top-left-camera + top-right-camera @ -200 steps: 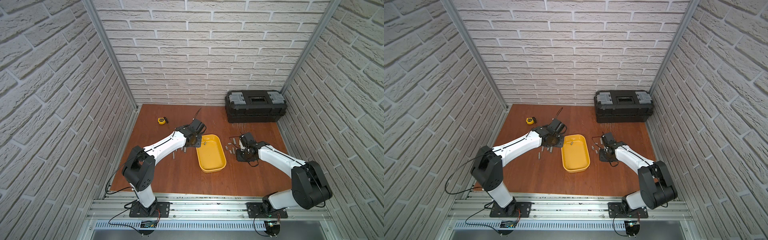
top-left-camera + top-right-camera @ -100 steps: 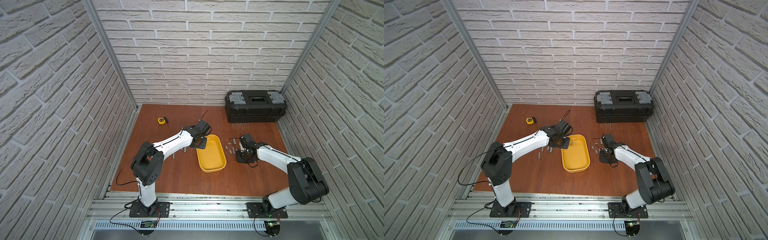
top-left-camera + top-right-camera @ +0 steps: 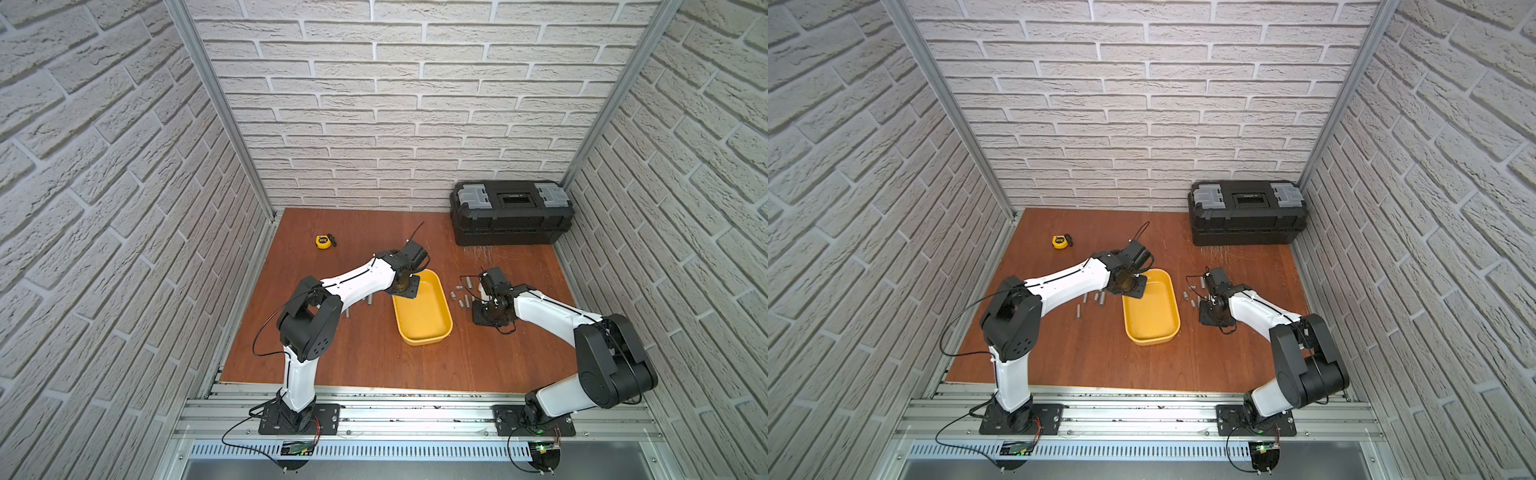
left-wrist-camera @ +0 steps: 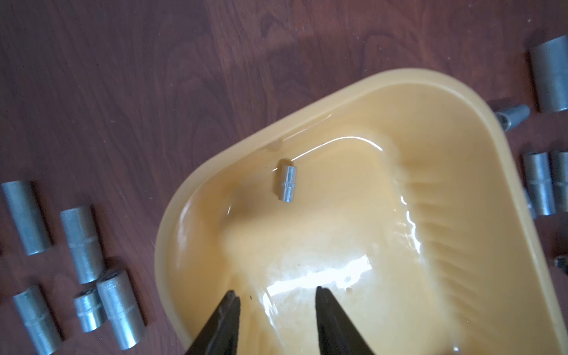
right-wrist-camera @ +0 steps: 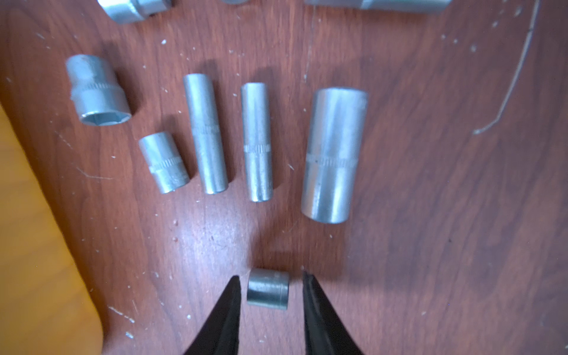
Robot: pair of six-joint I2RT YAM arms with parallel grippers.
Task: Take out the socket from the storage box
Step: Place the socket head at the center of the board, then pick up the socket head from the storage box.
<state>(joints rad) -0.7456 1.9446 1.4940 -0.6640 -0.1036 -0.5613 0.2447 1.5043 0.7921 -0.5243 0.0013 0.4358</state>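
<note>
Storage box (image 3: 422, 320), shallow, yellow and lidless, lies lengthwise at the middle of the brown desk (image 3: 374, 357) in both top views. The left end effector (image 4: 276, 292) hangs over the storage box's 11 o'clock corner, its jaws moderately apart with nothing between them. The right end effector (image 5: 270, 276) is low over the desk at the storage box's 3 o'clock. Its jaws stand narrowly apart on either side of a short socket (image 5: 268, 289), with a sliver of gap on each side. A yellow tape measure (image 3: 325, 241) sits well apart toward 10 o'clock. Loose sockets (image 3: 1100, 298) lie on the desk at the storage box's 9 o'clock and 3 o'clock. One small socket (image 4: 287, 183) lies on its side inside the storage box, near the 12 o'clock end wall.
</note>
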